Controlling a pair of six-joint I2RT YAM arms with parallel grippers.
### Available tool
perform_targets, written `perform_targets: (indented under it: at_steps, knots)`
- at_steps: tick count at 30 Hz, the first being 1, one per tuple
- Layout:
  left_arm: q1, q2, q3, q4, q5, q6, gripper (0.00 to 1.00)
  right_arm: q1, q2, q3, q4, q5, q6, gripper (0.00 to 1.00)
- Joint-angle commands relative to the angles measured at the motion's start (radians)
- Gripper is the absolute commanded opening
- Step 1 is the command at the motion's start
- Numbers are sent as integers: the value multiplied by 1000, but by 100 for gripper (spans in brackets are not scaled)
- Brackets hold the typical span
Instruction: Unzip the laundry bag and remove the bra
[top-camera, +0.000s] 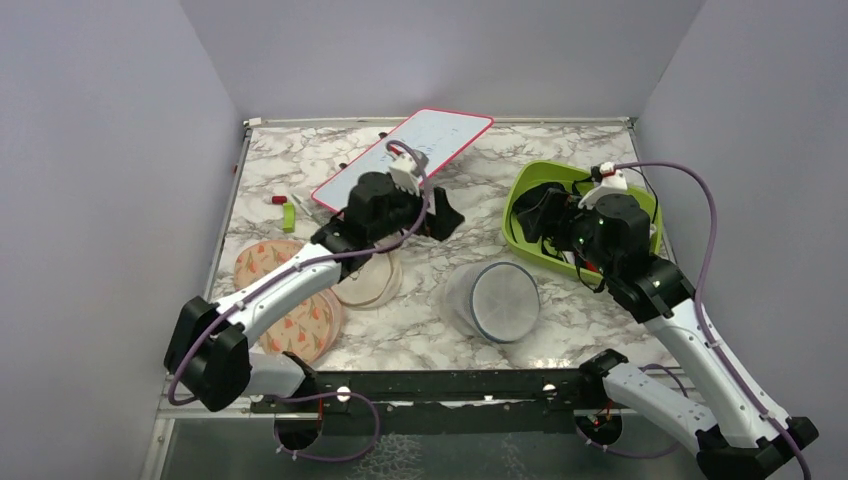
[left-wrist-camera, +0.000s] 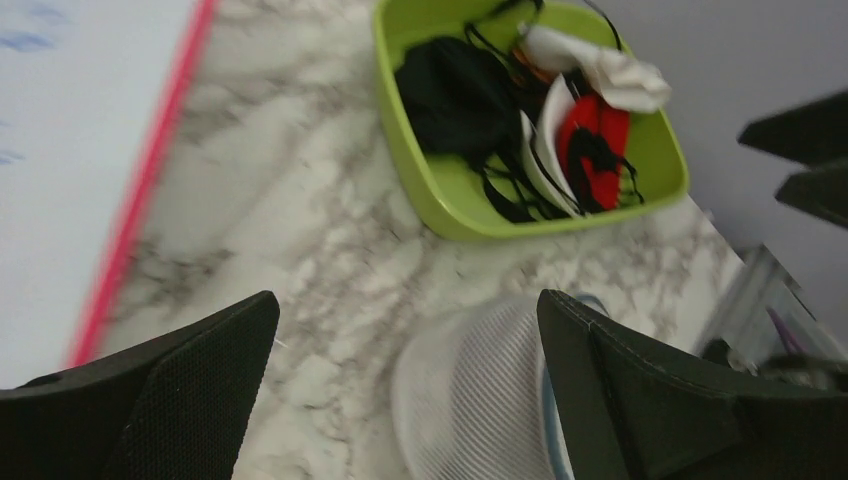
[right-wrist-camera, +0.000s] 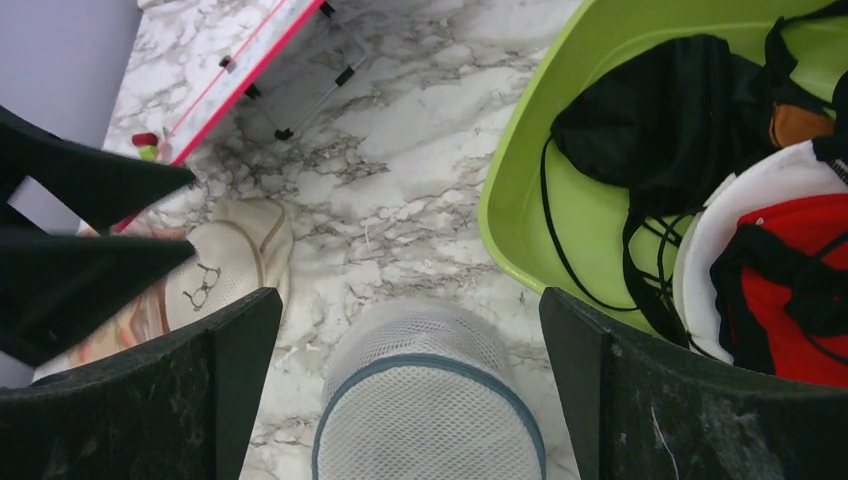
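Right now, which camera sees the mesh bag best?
The top camera: the whole bag shows, lying on its side with its round zip-ringed face in view. The right wrist camera sees the bag closer, but cut off at the bottom edge. The left wrist camera catches only a blurry side.

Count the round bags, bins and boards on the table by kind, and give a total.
Round bags: 3: white mesh laundry bag, beige pouch, peach floral pouch
Bins: 1: green bin, with garments in it
Boards: 1: whiteboard
Total: 5
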Motion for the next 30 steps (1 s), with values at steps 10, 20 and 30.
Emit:
perform_targets:
  at_steps: [10, 20, 30]
  knots:
    - [-360, 89, -224, 109, 80, -334, 94, 11, -5, -53, -14, -33, -76, 100]
    - [-413, 196, -163, 19, -47, -392, 49, 12, -9, -80, -41, -115, -79, 100]
    - [-197, 119, -264, 76, 131, -452, 3, 12, -7, -171, 35, -289, -91, 100]
